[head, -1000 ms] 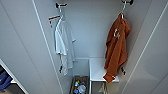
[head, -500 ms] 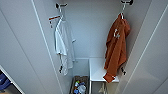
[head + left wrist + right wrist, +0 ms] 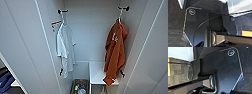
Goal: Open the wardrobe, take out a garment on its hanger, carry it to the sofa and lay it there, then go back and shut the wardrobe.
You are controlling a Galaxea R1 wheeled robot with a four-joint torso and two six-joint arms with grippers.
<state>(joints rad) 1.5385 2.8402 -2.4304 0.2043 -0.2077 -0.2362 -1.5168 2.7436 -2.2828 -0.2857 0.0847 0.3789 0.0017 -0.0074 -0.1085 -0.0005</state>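
The wardrobe (image 3: 90, 30) stands open in front of me, its two white doors swung out to either side. Inside on the right, the rust-orange hooded garment (image 3: 115, 53) hangs from a thin white hanger (image 3: 120, 15) hooked on a dark peg near the top. Its hem droops onto a white shelf (image 3: 98, 72). A white T-shirt (image 3: 65, 48) hangs on the left side from another peg. The wrist views show dark floor and parts of the robot itself.
The left door (image 3: 22, 45) and right door (image 3: 152, 50) frame the opening. At the bottom of the wardrobe sits a box of small colourful items (image 3: 79, 88). Something blue (image 3: 5, 81) lies low at the far left, outside the door.
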